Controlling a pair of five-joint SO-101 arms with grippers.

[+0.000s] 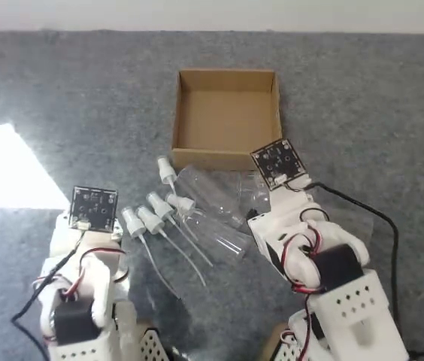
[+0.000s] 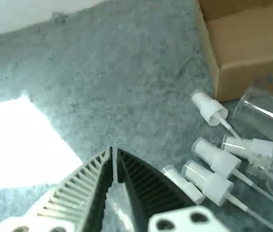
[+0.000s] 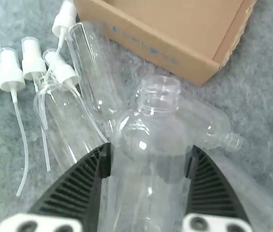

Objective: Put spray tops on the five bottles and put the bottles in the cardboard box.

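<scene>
The open cardboard box (image 1: 227, 113) stands at the back of the grey carpet. Several white spray tops (image 1: 155, 214) with long tubes lie loose in front of it, left of several clear bottles (image 1: 212, 199) lying on their sides. My right gripper (image 3: 148, 164) is shut on a clear bottle (image 3: 148, 130) with no top, its open neck (image 3: 159, 92) pointing toward the box (image 3: 175, 29). My left gripper (image 2: 113, 157) is shut and holds nothing, hovering over bare carpet to the left of the spray tops (image 2: 214, 157).
More clear bottles (image 3: 93, 72) lie beside and under the held one, one with its neck (image 3: 233, 141) pointing away. A bright patch of light (image 1: 1, 165) covers the carpet at the left. A black cable (image 1: 377, 226) runs by the right arm.
</scene>
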